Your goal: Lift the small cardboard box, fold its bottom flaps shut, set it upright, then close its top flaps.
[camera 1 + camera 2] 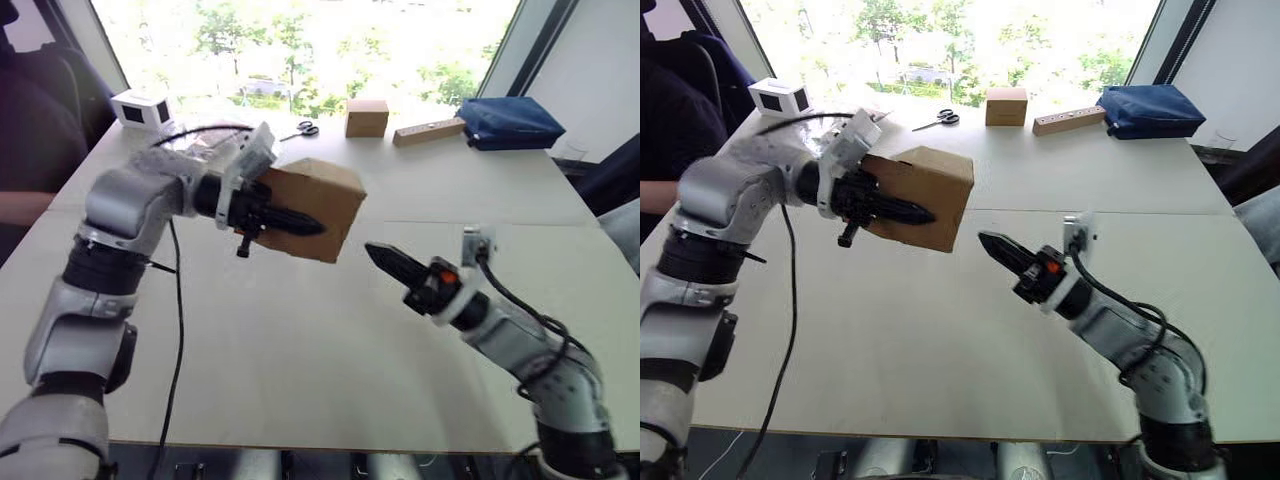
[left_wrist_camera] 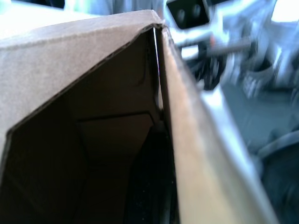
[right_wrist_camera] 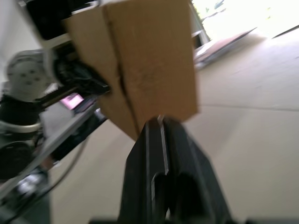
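Note:
The small cardboard box [image 1: 322, 188] hangs above the table, tilted, held by my left gripper [image 1: 312, 226]. One black finger lies along its outer side wall and the other is inside the open end. In the left wrist view that wall [image 2: 187, 140] runs up between the fingers, beside the dark interior. My right gripper [image 1: 380, 256] is shut and empty, its tip just below and right of the box, a small gap away. Facing it, the flaps [image 3: 119, 79] on that end lie folded shut along a seam. I cannot tell which end is the top.
At the table's far edge stand a cube-like brown box [image 1: 367, 117], a long tan block [image 1: 428, 131], a blue bag [image 1: 510, 122], scissors [image 1: 305, 128] and a white device [image 1: 140, 108]. A black cable [image 1: 178, 300] trails from my left arm. A person in dark clothing [image 1: 670, 120] sits at the left.

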Available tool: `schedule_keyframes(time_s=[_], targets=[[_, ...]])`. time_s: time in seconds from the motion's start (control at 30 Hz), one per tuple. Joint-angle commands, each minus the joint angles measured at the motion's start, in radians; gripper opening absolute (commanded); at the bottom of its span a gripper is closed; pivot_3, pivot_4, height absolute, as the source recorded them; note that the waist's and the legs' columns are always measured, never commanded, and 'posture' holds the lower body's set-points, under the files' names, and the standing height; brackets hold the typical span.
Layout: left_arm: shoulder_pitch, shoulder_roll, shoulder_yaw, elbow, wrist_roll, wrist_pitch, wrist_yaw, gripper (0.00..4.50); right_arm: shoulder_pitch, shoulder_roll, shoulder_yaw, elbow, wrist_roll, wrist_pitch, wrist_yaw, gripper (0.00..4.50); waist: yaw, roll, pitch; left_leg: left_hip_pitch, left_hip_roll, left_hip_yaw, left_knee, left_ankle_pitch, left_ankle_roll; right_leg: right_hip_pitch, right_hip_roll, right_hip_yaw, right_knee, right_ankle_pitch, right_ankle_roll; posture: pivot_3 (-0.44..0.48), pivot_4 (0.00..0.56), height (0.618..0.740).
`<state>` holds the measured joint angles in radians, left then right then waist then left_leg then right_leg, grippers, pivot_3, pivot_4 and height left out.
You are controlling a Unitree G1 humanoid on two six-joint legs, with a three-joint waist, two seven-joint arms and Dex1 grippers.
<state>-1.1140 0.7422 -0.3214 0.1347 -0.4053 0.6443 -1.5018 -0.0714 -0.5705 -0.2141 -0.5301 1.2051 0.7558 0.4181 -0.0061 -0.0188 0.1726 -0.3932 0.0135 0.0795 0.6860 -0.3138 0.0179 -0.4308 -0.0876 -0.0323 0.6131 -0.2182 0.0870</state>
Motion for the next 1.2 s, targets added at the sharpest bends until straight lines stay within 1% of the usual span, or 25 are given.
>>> schedule_keyframes(time_s=[0.03, 0.1, 0.17, 0.23, 0.27, 0.3, 0.4, 0.47, 0.57, 0.6, 0.7, 0.83, 0.93, 1.0, 1.03, 1.1, 1.13, 1.2], targets=[[-0.134, 0.026, -0.199, 0.06, 0.239, -0.141, -0.105, 0.0, 0.056, -0.149, -0.112, -0.05, -0.01, 0.021, 0.115, 0.02, 0.002, 0.0, 0.0, 0.001, 0.0, 0.0, 0.0, 0.0, 0.0, 0.001, 0.0, 0.0, 0.0, -0.001, -0.001, 0.0, 0.15, 0.74], [-0.187, 0.026, -0.281, 0.061, 0.282, -0.126, -0.113, 0.0, 0.091, -0.225, -0.123, -0.091, -0.051, 0.032, 0.142, 0.02, 0.004, 0.0, 0.0, 0.001, -0.001, 0.0, 0.0, 0.0, 0.0, 0.001, 0.001, 0.0, 0.0, -0.001, -0.002, 0.0, 0.15, 0.74], [-0.221, 0.022, -0.35, 0.044, 0.329, -0.112, -0.113, 0.0, 0.141, -0.322, -0.1, -0.151, -0.149, 0.037, 0.182, 0.02, 0.006, 0.0, 0.0, 0.0, 0.0, -0.001, 0.0, 0.0, 0.0, 0.0, 0.002, 0.001, 0.0, -0.001, -0.001, 0.0, 0.15, 0.74], [-0.252, 0.023, -0.418, 0.014, 0.332, -0.054, -0.113, 0.0, 0.173, -0.384, -0.089, -0.192, -0.21, 0.034, 0.206, 0.02, 0.008, 0.0, 0.0, 0.0, 0.001, -0.001, 0.0, 0.0, 0.0, -0.001, 0.004, 0.001, 0.0, -0.002, -0.001, 0.0, 0.15, 0.74], [-0.267, 0.025, -0.456, -0.019, 0.311, 0.005, -0.113, 0.0, 0.176, -0.4, -0.094, -0.212, -0.224, 0.031, 0.205, 0.02, 0.009, 0.0, 0.0, 0.0, 0.002, -0.001, 0.0, 0.0, 0.0, -0.001, 0.005, 0.001, 0.0, -0.002, -0.001, 0.0, 0.15, 0.74], [-0.285, 0.026, -0.5, -0.056, 0.282, 0.086, -0.113, 0.0, 0.161, -0.408, -0.105, -0.232, -0.214, 0.034, 0.194, 0.02, 0.011, 0.0, 0.0, 0.0, 0.002, -0.001, 0.0, 0.0, 0.0, -0.001, 0.005, 0.001, 0.0, -0.002, 0.0, 0.0, 0.15, 0.74], [-0.31, 0.028, -0.591, -0.133, 0.246, 0.219, -0.113, 0.0, 0.121, -0.421, -0.108, -0.279, -0.197, 0.047, 0.166, 0.02, 0.013, -0.001, 0.001, -0.001, 0.002, -0.002, 0.0, 0.0, 0.0, -0.002, 0.005, 0.001, 0.001, -0.001, 0.003, 0.0, 0.15, 0.74], [-0.305, 0.027, -0.639, -0.165, 0.267, 0.237, -0.113, 0.0, 0.096, -0.432, -0.084, -0.312, -0.209, 0.063, 0.141, 0.02, 0.016, -0.001, 0.001, -0.001, 0.003, -0.002, 0.0, 0.0, 0.0, -0.002, 0.005, 0.002, 0.001, -0.001, 0.003, 0.0, 0.15, 0.74], [-0.303, -0.018, -0.725, -0.168, 0.311, 0.304, -0.113, 0.0, 0.078, -0.423, -0.011, -0.361, -0.253, 0.079, 0.09, 0.02, 0.019, -0.001, 0.001, -0.001, 0.002, -0.002, 0.0, 0.0, 0.0, -0.002, 0.005, 0.002, 0.001, -0.002, 0.001, 0.0, 0.15, 0.74], [-0.298, -0.022, -0.745, -0.169, 0.327, 0.28, -0.113, 0.0, 0.076, -0.421, 0.011, -0.371, -0.272, 0.084, 0.073, 0.02, 0.021, -0.001, 0.001, -0.001, 0.002, -0.002, 0.001, 0.0, 0.0, -0.002, 0.005, 0.002, 0.001, -0.002, 0.001, 0.0, 0.15, 0.74], [-0.29, -0.031, -0.774, -0.181, 0.332, 0.258, -0.113, 0.0, 0.071, -0.401, 0.032, -0.379, -0.287, 0.09, 0.035, 0.02, 0.019, -0.001, 0.001, -0.003, 0.002, -0.003, 0.002, 0.0, 0.0, -0.002, 0.005, 0.002, 0.001, -0.002, 0.001, 0.0, 0.15, 0.74], [-0.254, -0.069, -0.773, -0.188, 0.363, 0.28, -0.108, 0.0, 0.048, -0.387, 0.05, -0.385, -0.294, 0.104, -0.002, 0.02, 0.019, -0.001, 0.0, -0.009, 0.003, -0.003, 0.012, -0.002, 0.003, -0.005, 0.005, 0.002, 0.003, -0.002, 0.001, 0.0, 0.15, 0.74], [-0.23, -0.085, -0.771, -0.208, 0.384, 0.305, -0.1, 0.0, 0.032, -0.38, 0.06, -0.384, -0.291, 0.12, -0.018, 0.02, 0.021, -0.001, 0.0, -0.012, 0.003, -0.004, 0.014, -0.002, 0.004, -0.005, 0.005, 0.002, 0.003, -0.002, 0.001, 0.0, 0.15, 0.74], [-0.217, -0.083, -0.765, -0.237, 0.394, 0.301, -0.104, 0.52, 0.016, -0.379, 0.066, -0.376, -0.287, 0.126, -0.021, 0.0, 0.021, -0.001, 0.0, -0.012, 0.003, -0.005, 0.014, -0.002, 0.004, -0.005, 0.005, 0.002, 0.003, -0.002, 0.001, 0.0, 0.15, 0.74], [-0.219, -0.086, -0.763, -0.245, 0.394, 0.312, -0.106, 0.7, 0.008, -0.379, 0.067, -0.371, -0.285, 0.129, -0.021, 0.0, 0.02, -0.001, 0.0, -0.012, 0.003, -0.005, 0.014, -0.002, 0.004, -0.005, 0.005, 0.002, 0.003, -0.002, 0.001, 0.0, 0.15, 0.74], [-0.234, -0.108, -0.753, -0.242, 0.385, 0.356, -0.106, 1.41, -0.006, -0.382, 0.063, -0.357, -0.281, 0.134, -0.013, 0.0, 0.021, -0.001, 0.0, -0.013, 0.003, -0.005, 0.014, -0.002, 0.004, -0.005, 0.005, 0.002, 0.003, -0.002, 0.001, 0.0, 0.15, 0.74], [-0.239, -0.114, -0.75, -0.241, 0.383, 0.369, -0.106, 1.89, -0.01, -0.383, 0.062, -0.353, -0.28, 0.136, -0.011, 0.0, 0.021, -0.001, 0.0, -0.013, 0.002, -0.005, 0.014, -0.002, 0.004, -0.005, 0.005, 0.002, 0.003, -0.002, 0.002, 0.0, 0.15, 0.74], [-0.253, -0.125, -0.74, -0.228, 0.378, 0.401, -0.106, 2.47, -0.011, -0.39, 0.06, -0.344, -0.282, 0.137, 0.005, 0.0, 0.02, -0.001, 0.0, -0.013, 0.002, -0.005, 0.014, -0.002, 0.004, -0.005, 0.005, 0.002, 0.003, -0.002, 0.002, 0.0, 0.15, 0.74]])
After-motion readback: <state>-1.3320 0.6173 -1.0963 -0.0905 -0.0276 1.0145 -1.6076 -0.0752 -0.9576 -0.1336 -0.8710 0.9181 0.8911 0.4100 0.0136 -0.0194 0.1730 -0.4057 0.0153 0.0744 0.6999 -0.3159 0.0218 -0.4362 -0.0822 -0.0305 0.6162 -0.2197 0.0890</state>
